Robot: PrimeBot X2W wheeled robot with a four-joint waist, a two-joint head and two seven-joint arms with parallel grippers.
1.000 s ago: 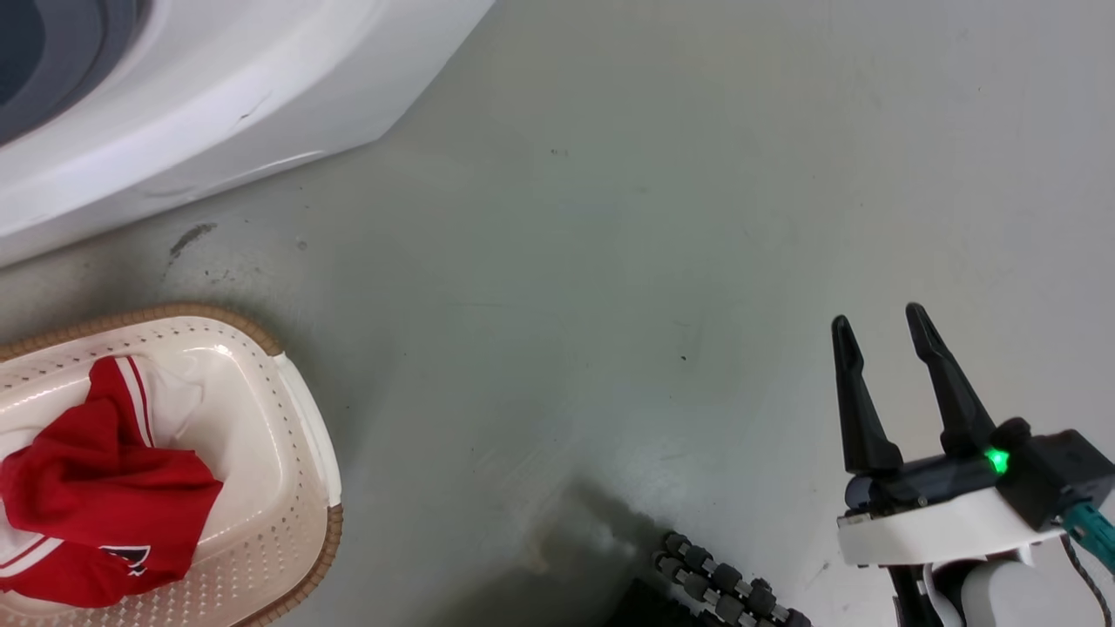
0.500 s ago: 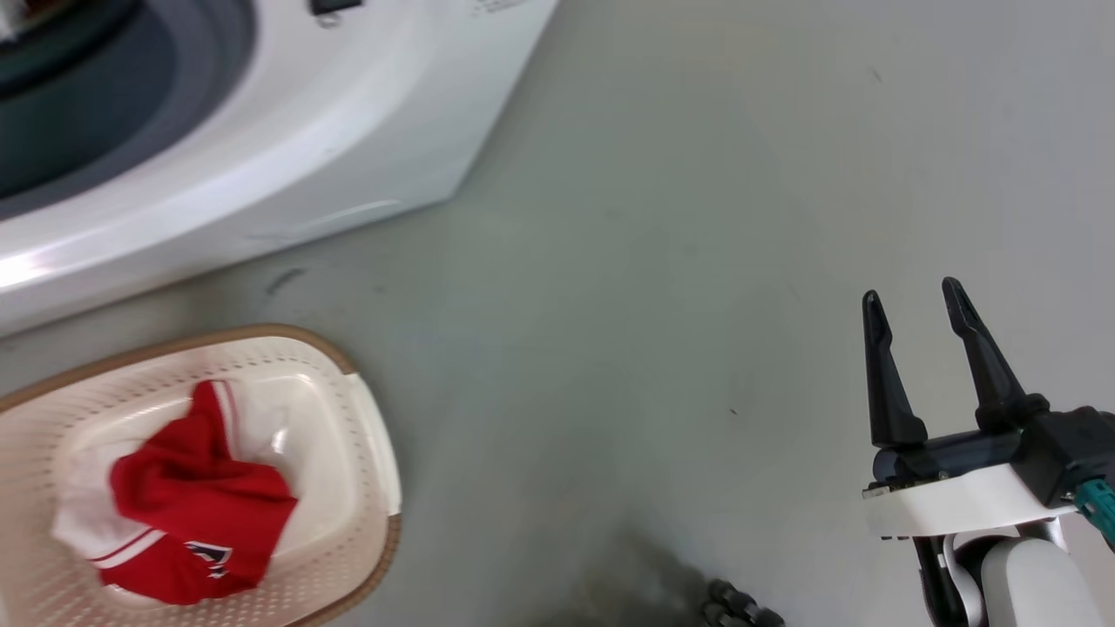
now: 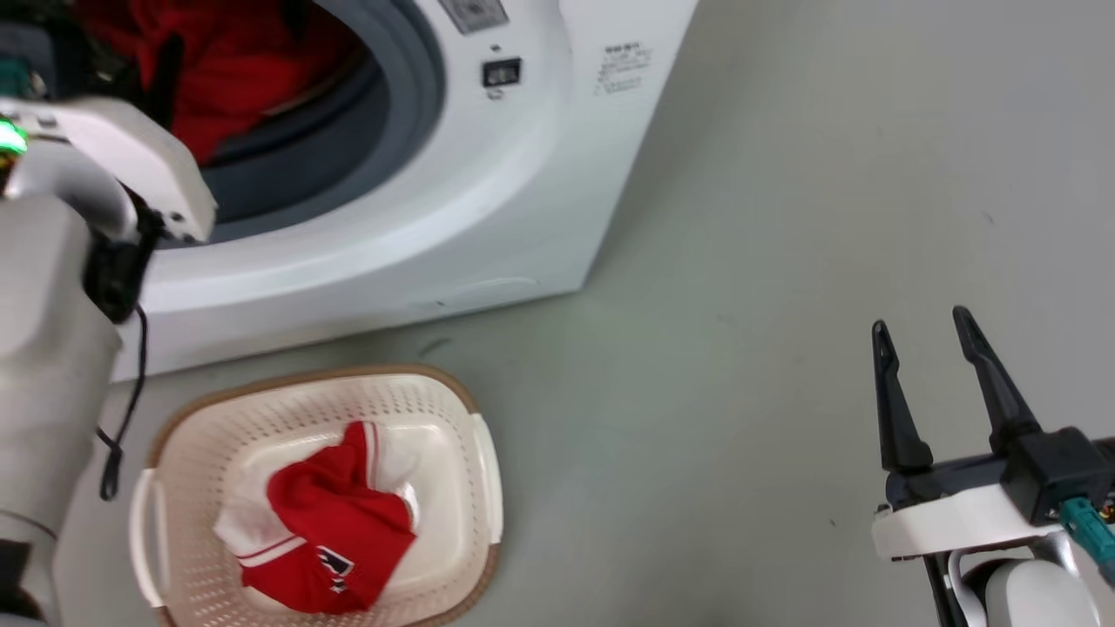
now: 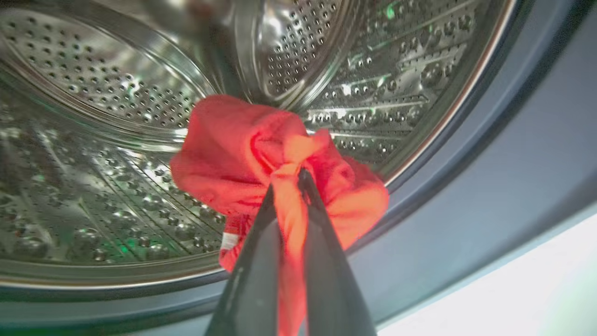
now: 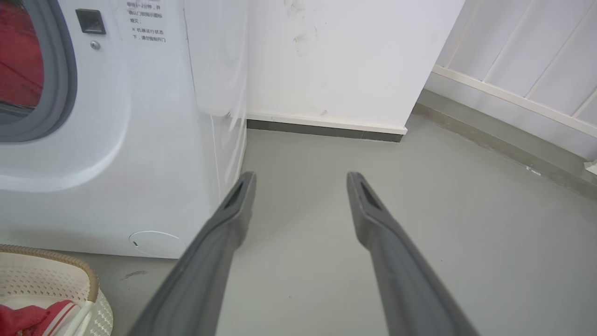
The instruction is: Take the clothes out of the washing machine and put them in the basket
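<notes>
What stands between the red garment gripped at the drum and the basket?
Nothing visible. The left tool holds the red garment at the drum mouth; only the grey door seal lies ahead. The basket sits open below, with one jersey inside.
</notes>
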